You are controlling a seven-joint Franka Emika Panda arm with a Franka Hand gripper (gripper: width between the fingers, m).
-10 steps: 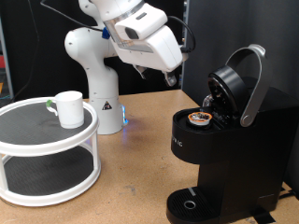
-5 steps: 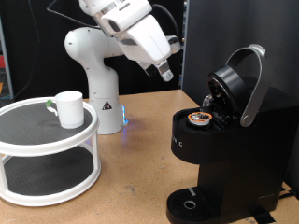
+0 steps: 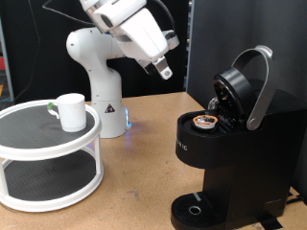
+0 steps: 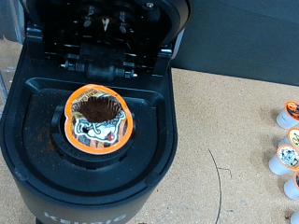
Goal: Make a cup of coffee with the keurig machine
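Note:
The black keurig machine (image 3: 230, 153) stands at the exterior view's right with its hinged lid (image 3: 251, 86) raised. A small pod with an orange rim (image 3: 204, 121) sits in its open chamber. The wrist view looks down on that pod (image 4: 99, 119) in the machine (image 4: 56, 187), under the raised lid (image 4: 103, 28). My gripper (image 3: 164, 70) hangs in the air above and to the left of the machine, touching nothing. No finger shows in the wrist view. The white cup (image 3: 69, 110) stands upright on a round white stand at the exterior view's left.
The two-tier round white stand (image 3: 48, 144) fills the exterior view's lower left. The white arm base (image 3: 101, 86) stands behind it. Several spare pods (image 4: 288, 149) lie on the brown table beside the machine in the wrist view.
The arm has lifted and swung up and to the exterior view's left, away from the open machine. The pod, cup and lid have not moved.

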